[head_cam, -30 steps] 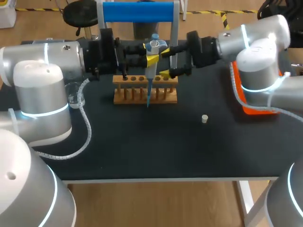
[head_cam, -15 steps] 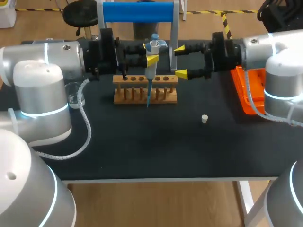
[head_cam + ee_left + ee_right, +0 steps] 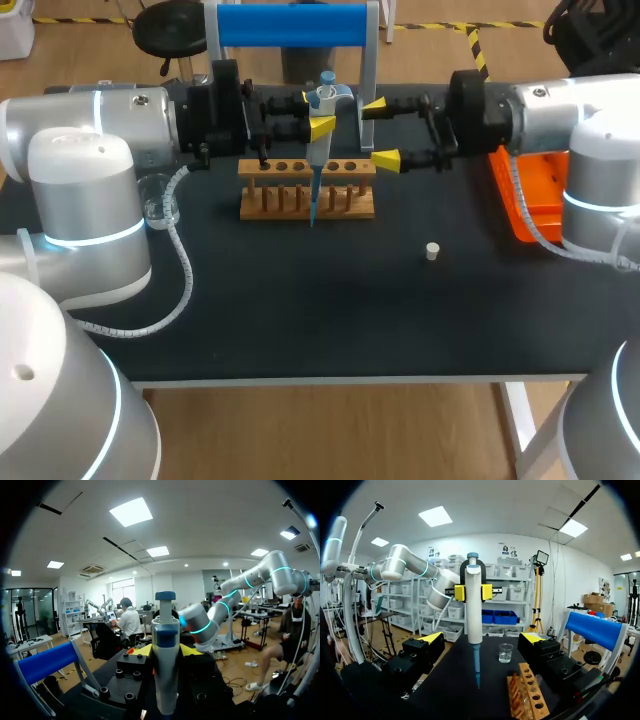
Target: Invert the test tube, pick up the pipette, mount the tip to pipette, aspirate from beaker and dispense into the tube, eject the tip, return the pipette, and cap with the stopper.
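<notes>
**Q:** Now, where is the pipette (image 3: 318, 150)?
**A:** Our left gripper (image 3: 313, 112) is clamped on it, upright, tip at the near side of the rack (image 3: 270, 195). Our right gripper (image 3: 380, 131) stands just right, fingers apart, holding nothing.

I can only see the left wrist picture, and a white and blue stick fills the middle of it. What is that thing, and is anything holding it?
Observer: It's a pipette. The head view shows the left gripper clamping it upright from both sides.
Visitor: What's at its lower end?
Observer: In the right wrist view its blue tip hangs in the air beside a wooden tube rack, not in any hole.
Visitor: Is the other arm helping?
Observer: No. The right gripper stands open beside the pipette, touching nothing.
</notes>
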`<action>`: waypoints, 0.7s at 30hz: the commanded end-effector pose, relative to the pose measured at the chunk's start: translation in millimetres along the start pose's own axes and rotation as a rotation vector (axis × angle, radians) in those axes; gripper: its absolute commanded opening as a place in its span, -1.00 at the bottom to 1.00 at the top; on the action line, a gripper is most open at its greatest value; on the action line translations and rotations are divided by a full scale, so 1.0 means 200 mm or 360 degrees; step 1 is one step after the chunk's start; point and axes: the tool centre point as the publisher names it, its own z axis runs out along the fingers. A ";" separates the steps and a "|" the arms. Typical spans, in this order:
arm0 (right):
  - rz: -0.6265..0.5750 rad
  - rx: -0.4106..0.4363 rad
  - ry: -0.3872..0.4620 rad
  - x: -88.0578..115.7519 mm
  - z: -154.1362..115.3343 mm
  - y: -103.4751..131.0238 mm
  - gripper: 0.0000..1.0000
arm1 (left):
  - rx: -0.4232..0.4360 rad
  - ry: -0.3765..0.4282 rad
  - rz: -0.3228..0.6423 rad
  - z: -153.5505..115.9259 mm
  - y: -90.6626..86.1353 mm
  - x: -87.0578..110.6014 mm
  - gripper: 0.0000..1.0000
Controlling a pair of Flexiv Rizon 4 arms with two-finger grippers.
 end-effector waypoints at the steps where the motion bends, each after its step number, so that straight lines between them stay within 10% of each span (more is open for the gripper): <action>1: 0.0007 -0.0011 0.0040 -0.01 0.04 0.01 0.89 | 0.0005 -0.0002 0.0002 0.00 0.00 0.00 -1.00; 21: 0.0065 -0.0036 0.0131 0.05 0.25 0.06 0.49 | 0.0005 -0.0002 0.0002 0.00 0.00 0.00 -1.00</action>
